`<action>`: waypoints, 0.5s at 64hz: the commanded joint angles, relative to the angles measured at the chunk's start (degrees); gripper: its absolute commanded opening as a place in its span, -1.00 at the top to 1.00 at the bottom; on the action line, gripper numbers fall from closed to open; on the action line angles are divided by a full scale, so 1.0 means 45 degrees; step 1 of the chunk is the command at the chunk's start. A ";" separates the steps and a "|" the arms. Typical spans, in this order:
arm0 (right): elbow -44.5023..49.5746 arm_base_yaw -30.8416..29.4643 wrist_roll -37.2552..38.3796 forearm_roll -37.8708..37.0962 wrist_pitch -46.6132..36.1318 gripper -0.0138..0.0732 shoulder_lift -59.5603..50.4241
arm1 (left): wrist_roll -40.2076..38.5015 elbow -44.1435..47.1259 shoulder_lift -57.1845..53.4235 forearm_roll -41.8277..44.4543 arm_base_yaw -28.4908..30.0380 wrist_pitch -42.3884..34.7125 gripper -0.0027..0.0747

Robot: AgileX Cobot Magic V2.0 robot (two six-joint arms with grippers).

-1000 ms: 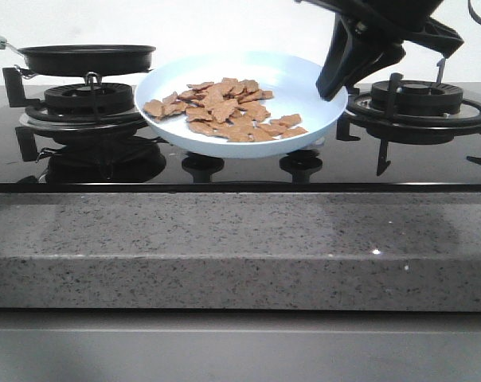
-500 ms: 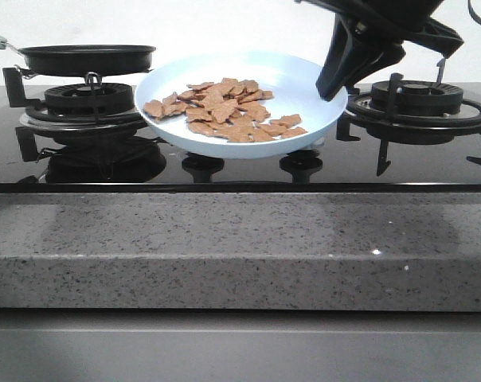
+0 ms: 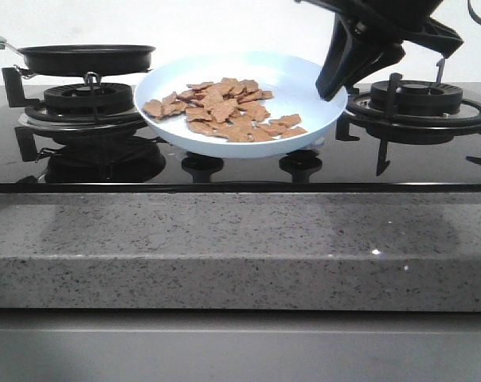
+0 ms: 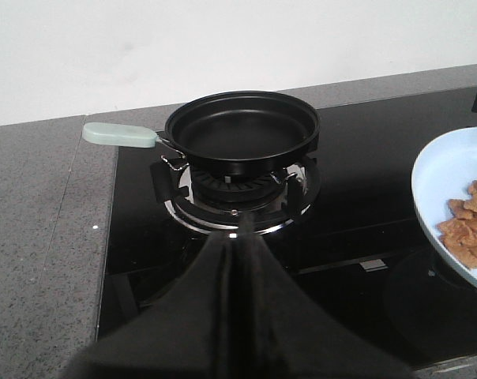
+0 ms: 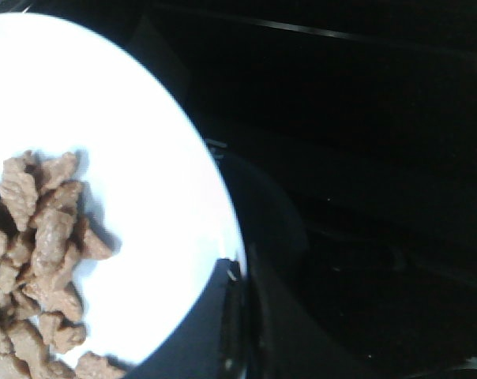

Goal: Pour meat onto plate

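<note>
This is a kitchen, at the cooking counter. A black glass gas hob point(image 3: 240, 171) is set into a grey speckled stone worktop point(image 3: 240, 247), with a plain pale wall point(image 4: 223, 47) behind it. Two burners show, one on the left point(image 3: 85, 99) and one on the right point(image 3: 420, 99), each with a black cast-iron pan support. A black frying pan point(image 4: 242, 134) with a pale green handle point(image 4: 118, 135) sits on the left burner. Between the burners is a pale blue plate point(image 3: 304, 83) carrying small reddish-brown pieces of meat point(image 3: 224, 107). Two round control knobs point(image 3: 202, 165) sit at the hob's front edge.
</note>
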 commanded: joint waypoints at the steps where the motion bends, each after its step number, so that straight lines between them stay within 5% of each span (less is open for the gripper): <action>1: -0.0298 0.0021 -0.0115 0.0253 -0.0557 0.84 -0.0599 | -0.0095 -0.0352 -0.0039 -0.0261 -0.0078 -0.0793 0.98; 32: -0.0916 -0.0085 -0.0090 0.0539 -0.0118 0.84 -0.0599 | -0.0095 -0.0352 -0.0039 -0.0261 -0.0078 -0.0793 0.98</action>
